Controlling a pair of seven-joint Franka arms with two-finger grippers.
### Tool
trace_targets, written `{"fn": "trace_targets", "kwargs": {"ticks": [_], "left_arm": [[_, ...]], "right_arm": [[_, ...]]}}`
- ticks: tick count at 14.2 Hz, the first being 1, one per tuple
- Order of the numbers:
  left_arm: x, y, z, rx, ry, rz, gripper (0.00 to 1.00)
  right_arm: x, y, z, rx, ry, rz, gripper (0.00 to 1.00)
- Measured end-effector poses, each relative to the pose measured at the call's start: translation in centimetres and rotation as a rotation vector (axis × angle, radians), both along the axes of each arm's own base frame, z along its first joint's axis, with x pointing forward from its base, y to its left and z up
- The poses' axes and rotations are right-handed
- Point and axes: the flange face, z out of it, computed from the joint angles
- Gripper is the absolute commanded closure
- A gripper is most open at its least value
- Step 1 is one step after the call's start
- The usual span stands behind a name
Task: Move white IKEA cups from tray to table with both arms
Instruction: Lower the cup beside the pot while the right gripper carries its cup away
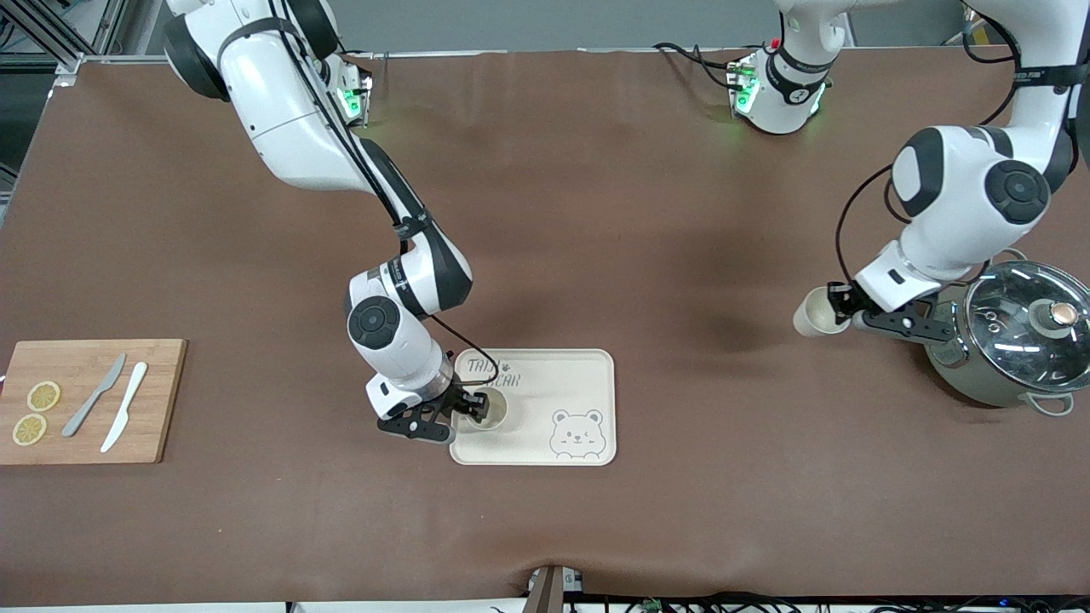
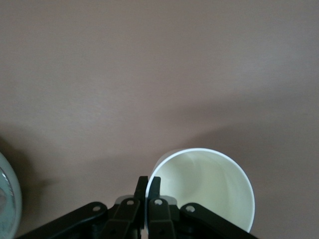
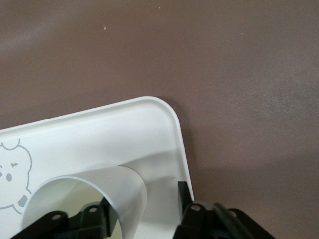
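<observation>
One white cup [image 1: 487, 409] stands upright on the cream bear-printed tray [image 1: 545, 383], in the corner toward the right arm's end. My right gripper [image 1: 473, 407] is open around that cup's wall, one finger inside the cup and one outside. In the right wrist view the cup [image 3: 127, 184] stands on the tray [image 3: 99, 129] between the spread fingers [image 3: 183, 191]. My left gripper [image 1: 839, 300] is shut on the rim of the second white cup [image 1: 813, 313], holding it tilted over the bare table beside the pot. The left wrist view shows this cup [image 2: 209, 184] pinched at its rim by the gripper [image 2: 148, 183].
A grey pot with a glass lid [image 1: 1013, 340] stands at the left arm's end, close under the left wrist; its edge shows in the left wrist view [image 2: 5, 199]. A wooden cutting board [image 1: 89, 400] with two knives and lemon slices lies at the right arm's end.
</observation>
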Motion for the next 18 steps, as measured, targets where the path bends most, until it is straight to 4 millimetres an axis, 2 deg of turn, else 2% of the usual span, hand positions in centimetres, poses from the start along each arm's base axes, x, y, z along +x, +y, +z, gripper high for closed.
{"fn": "trace_targets", "kwargs": {"ticks": [1,2,6,9,12,13,14,15,16,18], "left_arm": [[0.2,0.8,-1.2,-0.001,-0.013,-0.006,1.00],[0.5,1.2,-2.5,-0.003,-0.021,-0.012,1.00],[1.3,1.1,-7.1,-0.017,-0.042,-0.013,1.00],[1.6,1.1,-8.5,-0.022,-0.050,-0.011,1.00],[1.8,1.1,-9.1,-0.025,-0.057,-0.009,1.00],[1.9,1.1,-9.2,-0.025,-0.057,-0.009,1.00],[2.0,1.1,-9.3,-0.026,-0.058,-0.009,1.00],[2.1,1.0,-9.4,-0.027,-0.058,-0.009,1.00],[2.2,1.0,-9.5,-0.028,-0.058,-0.009,1.00],[2.3,1.0,-9.9,-0.029,-0.062,-0.008,1.00]], "right_arm": [[0.0,0.0,0.0,0.000,0.000,0.000,0.98],[0.0,0.0,0.0,0.000,0.000,0.000,1.00],[0.1,0.1,0.3,0.003,-0.007,0.000,1.00],[0.3,0.1,0.6,0.005,-0.011,-0.001,1.00],[0.7,-0.2,2.5,-0.011,0.020,0.001,1.00],[0.7,-0.5,4.0,-0.025,0.053,0.002,1.00],[0.9,-1.2,6.7,-0.034,0.080,-0.001,1.00],[1.2,-2.6,10.3,-0.039,0.095,-0.006,1.00],[1.5,-5.1,14.6,-0.048,0.113,0.007,1.00],[1.0,-12.6,22.6,-0.075,0.168,0.088,1.00]]}}
